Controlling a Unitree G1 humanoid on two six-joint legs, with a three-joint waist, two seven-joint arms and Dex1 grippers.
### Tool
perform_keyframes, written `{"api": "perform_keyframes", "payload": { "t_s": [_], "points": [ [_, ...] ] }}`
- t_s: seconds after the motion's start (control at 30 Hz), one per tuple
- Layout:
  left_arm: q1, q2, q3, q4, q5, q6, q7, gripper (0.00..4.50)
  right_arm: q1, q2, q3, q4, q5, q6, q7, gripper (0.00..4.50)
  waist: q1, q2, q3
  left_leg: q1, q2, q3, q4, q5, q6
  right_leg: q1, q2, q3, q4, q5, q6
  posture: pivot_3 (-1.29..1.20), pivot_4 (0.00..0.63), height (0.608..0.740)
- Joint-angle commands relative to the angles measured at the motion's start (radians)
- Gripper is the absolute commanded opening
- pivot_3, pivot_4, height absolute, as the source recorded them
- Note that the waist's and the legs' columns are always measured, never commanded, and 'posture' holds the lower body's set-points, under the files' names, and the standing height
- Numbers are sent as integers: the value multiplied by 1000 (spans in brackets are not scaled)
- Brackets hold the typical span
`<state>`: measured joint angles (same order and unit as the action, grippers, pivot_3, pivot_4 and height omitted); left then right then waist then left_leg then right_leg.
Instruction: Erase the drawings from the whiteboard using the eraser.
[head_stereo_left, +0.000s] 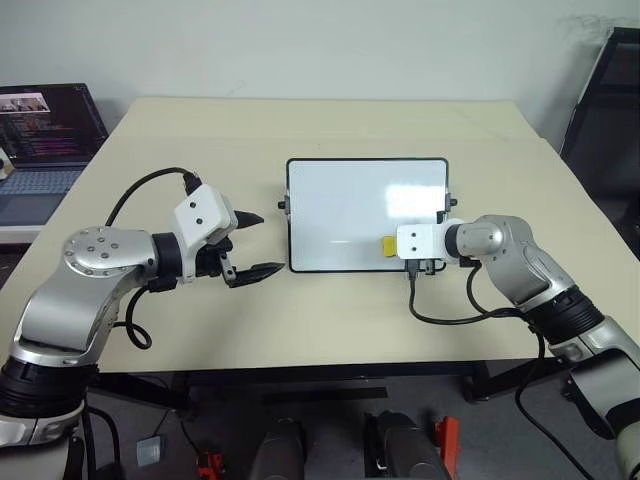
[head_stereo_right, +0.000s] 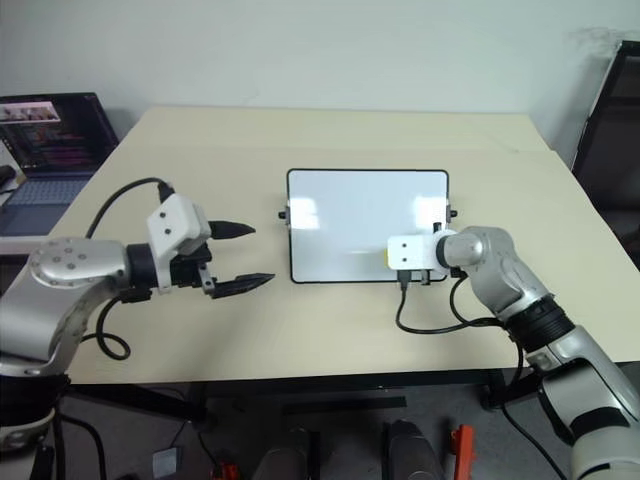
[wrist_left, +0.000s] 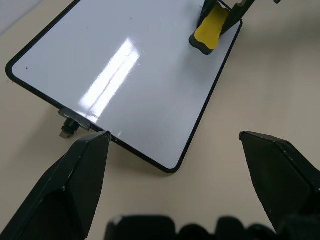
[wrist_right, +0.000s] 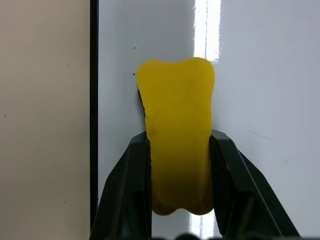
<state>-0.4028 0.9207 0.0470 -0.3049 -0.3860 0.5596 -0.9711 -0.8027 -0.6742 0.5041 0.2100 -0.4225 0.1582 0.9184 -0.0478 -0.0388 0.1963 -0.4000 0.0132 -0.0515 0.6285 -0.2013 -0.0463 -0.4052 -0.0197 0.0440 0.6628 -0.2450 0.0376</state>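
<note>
Whiteboard (head_stereo_left: 350, 210) lies flat mid-table (head_stereo_left: 300, 320) and looks almost wiped: no clear drawing shows, only a few faint specks and a thin mark near the eraser (wrist_right: 177, 140). The right gripper (wrist_right: 179, 150) has its fingers clamped on the eraser's sides, its dark underside on the board by the near right edge. The left gripper (head_stereo_left: 252, 243) hovers spread wide and empty, just beside the board's left edge. Likely only a final pass remains.

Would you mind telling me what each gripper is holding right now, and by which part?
The right gripper clamps the yellow eraser by its long sides, over the whiteboard. The left gripper is open and holds nothing.
</note>
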Motion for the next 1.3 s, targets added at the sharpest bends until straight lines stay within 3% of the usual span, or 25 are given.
{"api": "perform_keyframes", "payload": {
  "t_s": [0.03,0.73,1.3],
  "points": [
    [-5,10,28,-29,0,-7,7,4500,-22,-59,-20,79,-74,-13,-27,1122,4,0,0,0,0,0,1,0,0,0,0,0,0,0,0,0,150,740],
    [-17,3,17,-11,9,-18,-4,4500,-7,-203,-58,210,-96,-126,-4,1120,16,-1,-1,1,-1,1,2,0,0,1,-1,1,0,1,0,0,150,740],
    [-12,2,19,-17,10,-13,0,4500,17,-31,-59,19,-82,-78,62,1117,-17,-1,-1,1,1,1,-1,0,0,0,0,1,0,1,0,0,150,740]
  ]
}}
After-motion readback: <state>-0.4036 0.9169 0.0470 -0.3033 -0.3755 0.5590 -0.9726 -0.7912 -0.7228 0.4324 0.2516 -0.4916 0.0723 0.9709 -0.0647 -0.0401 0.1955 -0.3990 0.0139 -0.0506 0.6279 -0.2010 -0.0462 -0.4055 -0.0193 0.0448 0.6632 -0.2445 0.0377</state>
